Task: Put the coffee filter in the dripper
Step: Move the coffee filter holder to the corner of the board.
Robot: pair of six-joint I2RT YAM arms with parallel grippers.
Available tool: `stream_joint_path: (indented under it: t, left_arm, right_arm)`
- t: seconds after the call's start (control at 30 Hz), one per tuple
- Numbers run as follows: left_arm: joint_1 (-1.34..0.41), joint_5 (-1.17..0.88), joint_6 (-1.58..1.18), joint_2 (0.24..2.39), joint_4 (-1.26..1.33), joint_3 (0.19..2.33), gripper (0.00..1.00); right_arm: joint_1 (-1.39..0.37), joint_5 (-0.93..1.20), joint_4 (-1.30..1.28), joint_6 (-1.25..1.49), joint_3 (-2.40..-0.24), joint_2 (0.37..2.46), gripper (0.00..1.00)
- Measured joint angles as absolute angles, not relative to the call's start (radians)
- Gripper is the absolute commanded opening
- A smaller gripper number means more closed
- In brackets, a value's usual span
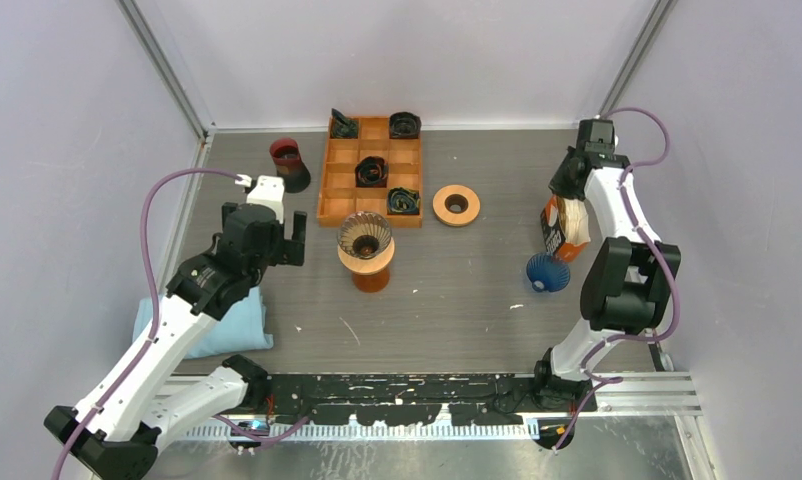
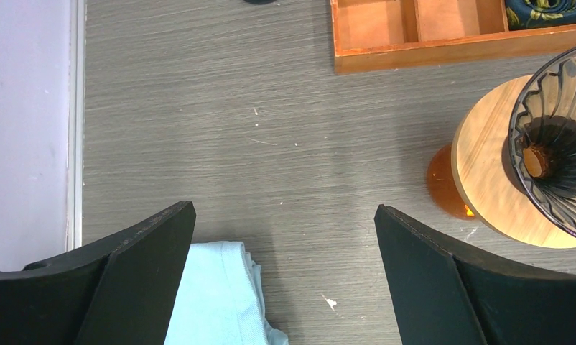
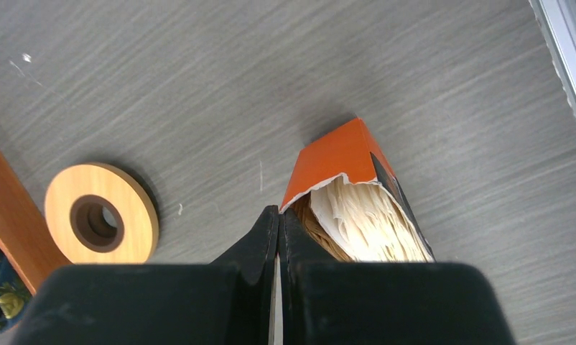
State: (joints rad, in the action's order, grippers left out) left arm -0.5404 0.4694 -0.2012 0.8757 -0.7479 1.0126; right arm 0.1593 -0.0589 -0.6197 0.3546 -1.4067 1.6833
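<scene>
Hovering at the filter box [image 3: 339,158], right gripper [image 3: 279,213] sat pinched closed, nothing clearly held. Left gripper [image 2: 285,213] gaped wide near the dripper [image 2: 551,136].

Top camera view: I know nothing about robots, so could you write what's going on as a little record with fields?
Dripper: glass cone on a wooden collar, centre of scene, no filter inside
Filter pack: orange, torn open, paper filters showing, far right
Right tool: shut at the pack's open edge; whether it pinches a filter cannot be told
Left tool: wide open, empty, left of the dripper
Also there: wooden tray, loose wooden ring, blue dripper, light blue cloth
</scene>
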Motion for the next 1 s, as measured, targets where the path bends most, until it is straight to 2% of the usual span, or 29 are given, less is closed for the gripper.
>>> stream_joint_path:
  t: [0.8, 1.0]
  left_arm:
    - [-0.506, 0.442, -0.202, 0.901, -0.745, 1.011, 0.99]
    - [-0.495, 0.434, -0.203, 0.906, -0.744, 1.011, 0.99]
  right_arm:
    - [0.085, -0.125, -0.624, 0.531, -1.636, 1.899, 0.01]
    - [0.089, -0.154, -0.625, 0.554, -1.666, 1.927, 0.11]
